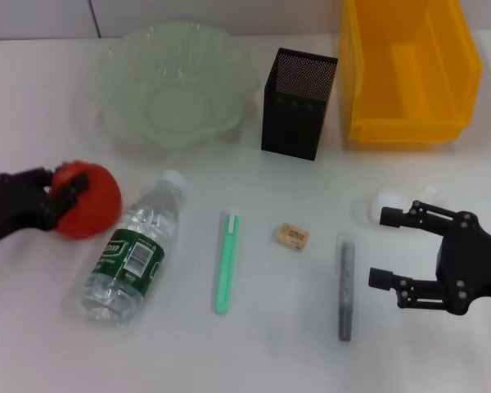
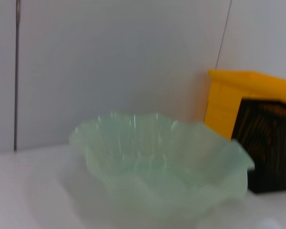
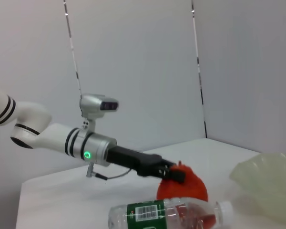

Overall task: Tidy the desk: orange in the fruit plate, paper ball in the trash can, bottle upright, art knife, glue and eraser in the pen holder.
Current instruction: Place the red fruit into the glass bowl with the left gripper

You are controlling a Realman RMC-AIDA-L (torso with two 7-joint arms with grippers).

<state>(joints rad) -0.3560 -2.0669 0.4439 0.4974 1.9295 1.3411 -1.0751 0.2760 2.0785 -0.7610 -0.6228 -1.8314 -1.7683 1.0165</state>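
Note:
My left gripper [image 1: 64, 195] is shut on the red-orange orange [image 1: 94, 201] at the table's left, beside the bottle [image 1: 135, 250], which lies on its side. The right wrist view shows this grip [image 3: 170, 172] on the orange [image 3: 188, 188] behind the bottle [image 3: 162, 213]. My right gripper [image 1: 380, 247] is open and empty, just in front of the paper ball [image 1: 386, 203]. A green art knife [image 1: 227, 262], tan eraser [image 1: 292, 236] and grey glue stick [image 1: 345, 286] lie on the table. The fruit plate [image 1: 123, 74], pen holder [image 1: 299, 102] and trash can [image 1: 409, 123] stand at the back.
The left wrist view looks at the fruit plate [image 2: 157, 162], with the pen holder [image 2: 269, 143] and trash can [image 2: 224, 109] behind it to one side. A white wall rises behind the table. The fruit plate's rim [image 3: 271, 183] shows in the right wrist view.

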